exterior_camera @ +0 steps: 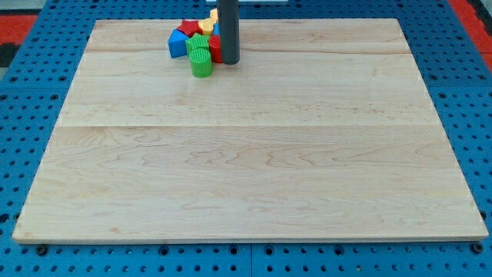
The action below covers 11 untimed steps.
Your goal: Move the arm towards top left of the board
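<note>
At the board's point(246, 177) top, my tip point(229, 61), without jaws, stands just right of the green block point(201, 61).

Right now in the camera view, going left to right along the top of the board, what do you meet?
blue block → green block → my tip. The red and yellow blocks overlap behind these, so I leave them out.
</note>
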Motion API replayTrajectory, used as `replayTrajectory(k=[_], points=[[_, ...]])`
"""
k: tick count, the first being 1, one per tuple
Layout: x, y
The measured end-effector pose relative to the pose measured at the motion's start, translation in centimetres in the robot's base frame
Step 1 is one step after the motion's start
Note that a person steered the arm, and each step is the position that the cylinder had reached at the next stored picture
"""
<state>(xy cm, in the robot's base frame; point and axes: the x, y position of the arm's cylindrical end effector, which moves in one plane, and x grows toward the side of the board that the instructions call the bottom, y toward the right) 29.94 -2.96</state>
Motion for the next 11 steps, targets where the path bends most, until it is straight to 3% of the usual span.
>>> replayTrajectory(k=[5, 7, 9, 11], points=[[4.2, 1.2], [8.1, -4.4], [2.4, -18.7], [-10.8, -19.9]])
